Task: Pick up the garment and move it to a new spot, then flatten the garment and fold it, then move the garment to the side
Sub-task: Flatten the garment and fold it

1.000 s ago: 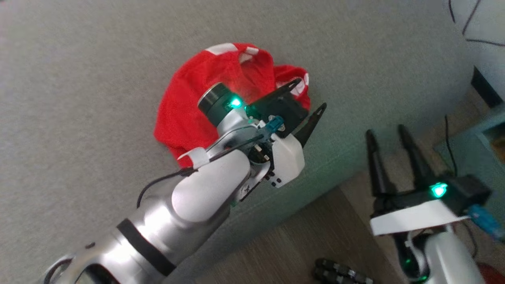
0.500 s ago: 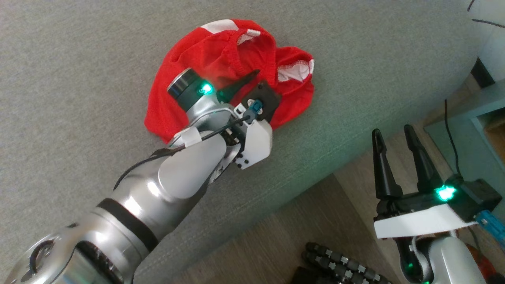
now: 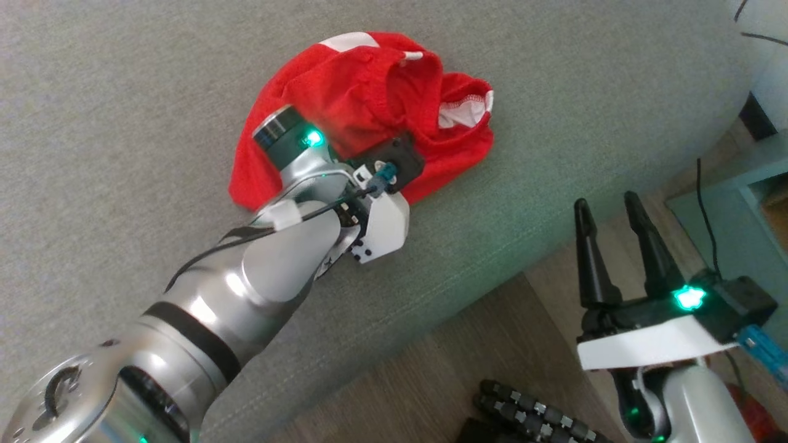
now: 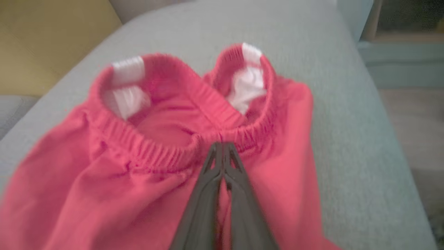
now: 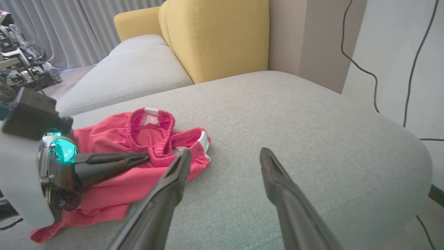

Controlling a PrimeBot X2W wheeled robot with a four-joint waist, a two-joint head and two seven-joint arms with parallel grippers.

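Note:
The garment (image 3: 345,92) is a pair of red shorts with white trim, lying crumpled on a grey sofa cushion (image 3: 123,123). My left gripper (image 4: 222,147) is shut, its two dark fingertips pinching the elastic waistband at the middle of the garment (image 4: 104,180). From the right wrist view, the left gripper (image 5: 144,158) reaches in from the left onto the garment (image 5: 104,139). My right gripper (image 3: 606,206) hangs open beyond the cushion's front edge, over the floor, with nothing between its fingers (image 5: 173,180).
A yellow back cushion (image 5: 215,34) stands behind the seat. Black cables (image 5: 374,69) run down the wall on the right. Wooden floor (image 3: 492,344), a teal cabinet (image 3: 732,215) and a black tracked object (image 3: 529,418) lie past the sofa's edge.
My left gripper came down onto the garment with its fingers spread, then shut them on the waistband. The head camera shifted a little. The right gripper stays open in the same place.

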